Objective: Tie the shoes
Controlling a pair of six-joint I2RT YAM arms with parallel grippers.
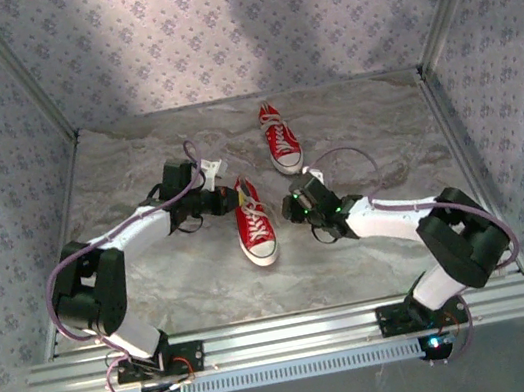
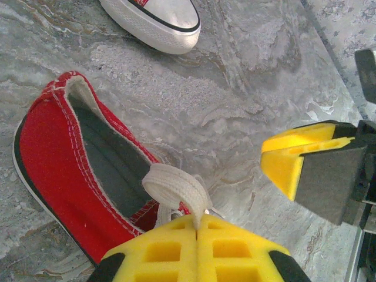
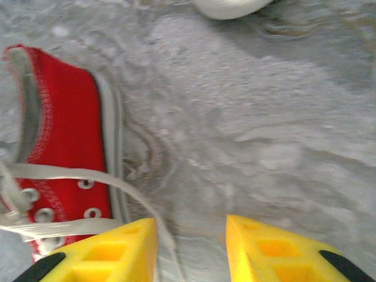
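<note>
The near red shoe (image 1: 255, 223) lies on the bench (image 1: 177, 292) between the 2 sets of jaws. The left jaws are clenched on a loop of its white lace (image 2: 176, 187). The right jaws stand released, a lace strand (image 3: 70, 171) just beside them. The 2nd shoe (image 1: 280, 139) lies beyond.

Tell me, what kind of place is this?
Probably a robot test booth, not a home: patterned walls box in a marble-look tabletop, and the left arm and right arm are bolted to an aluminium rail.

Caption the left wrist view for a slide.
Left tool shut on the white lace loop of a red shoe; the other shoe's toe cap lies beyond.
</note>
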